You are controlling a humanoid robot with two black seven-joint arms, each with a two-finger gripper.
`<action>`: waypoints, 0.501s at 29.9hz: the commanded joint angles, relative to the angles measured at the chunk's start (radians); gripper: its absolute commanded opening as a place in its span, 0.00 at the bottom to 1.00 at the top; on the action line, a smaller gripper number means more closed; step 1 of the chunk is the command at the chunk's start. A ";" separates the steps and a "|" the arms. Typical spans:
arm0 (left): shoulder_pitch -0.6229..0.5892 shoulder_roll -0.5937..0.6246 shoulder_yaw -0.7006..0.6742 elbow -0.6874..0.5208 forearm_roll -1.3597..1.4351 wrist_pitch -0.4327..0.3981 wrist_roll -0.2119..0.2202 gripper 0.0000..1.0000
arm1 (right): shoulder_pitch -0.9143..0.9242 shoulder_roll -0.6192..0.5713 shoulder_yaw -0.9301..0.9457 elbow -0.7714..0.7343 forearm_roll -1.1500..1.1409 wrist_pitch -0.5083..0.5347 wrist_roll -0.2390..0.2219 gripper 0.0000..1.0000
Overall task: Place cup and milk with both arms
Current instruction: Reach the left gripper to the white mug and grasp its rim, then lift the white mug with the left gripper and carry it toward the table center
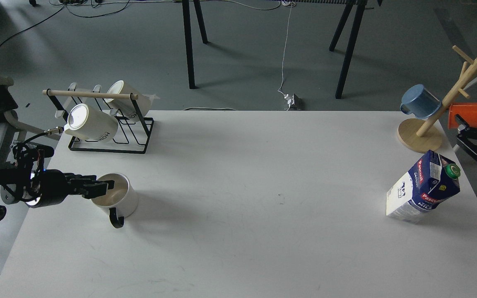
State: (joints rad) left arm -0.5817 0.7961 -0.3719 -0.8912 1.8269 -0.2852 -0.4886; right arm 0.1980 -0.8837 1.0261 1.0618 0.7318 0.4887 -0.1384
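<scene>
A white cup (119,200) with a black handle stands upright near the table's left edge. My left gripper (105,188) reaches in from the left at the cup's near rim, its dark fingertips over the rim and the opening. I cannot tell whether they clamp the wall. A blue and white milk carton (422,187) with a green cap stands tilted near the right edge. My right gripper (466,141) hangs off the table's right side, behind the carton and apart from it, its jaws spread and empty.
A black wire rack (110,136) with two white mugs stands at the back left. A wooden mug tree (422,132) with a blue cup (420,101) stands at the back right, next to an orange object (465,114). The white table (246,174) stretches between cup and carton.
</scene>
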 commanded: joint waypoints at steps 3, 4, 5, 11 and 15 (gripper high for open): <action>0.010 0.003 0.021 -0.005 0.002 0.031 0.000 0.22 | 0.000 0.000 0.002 0.000 0.000 0.000 0.002 0.99; 0.010 0.002 0.019 -0.005 0.000 0.037 0.000 0.15 | 0.000 0.000 0.002 0.000 0.000 0.000 0.000 0.99; 0.010 0.000 0.014 -0.003 0.000 0.055 0.000 0.12 | 0.000 0.000 0.002 0.000 0.000 0.000 0.000 0.99; 0.000 0.015 0.019 -0.005 -0.006 0.100 0.000 0.04 | -0.002 0.000 0.002 0.000 0.000 0.000 0.002 0.99; 0.000 0.023 0.021 -0.040 -0.006 0.086 0.000 0.04 | -0.002 0.000 0.002 0.000 0.000 0.000 0.003 0.99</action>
State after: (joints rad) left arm -0.5820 0.8152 -0.3525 -0.9001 1.8214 -0.1894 -0.4887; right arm 0.1975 -0.8837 1.0278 1.0615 0.7318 0.4887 -0.1357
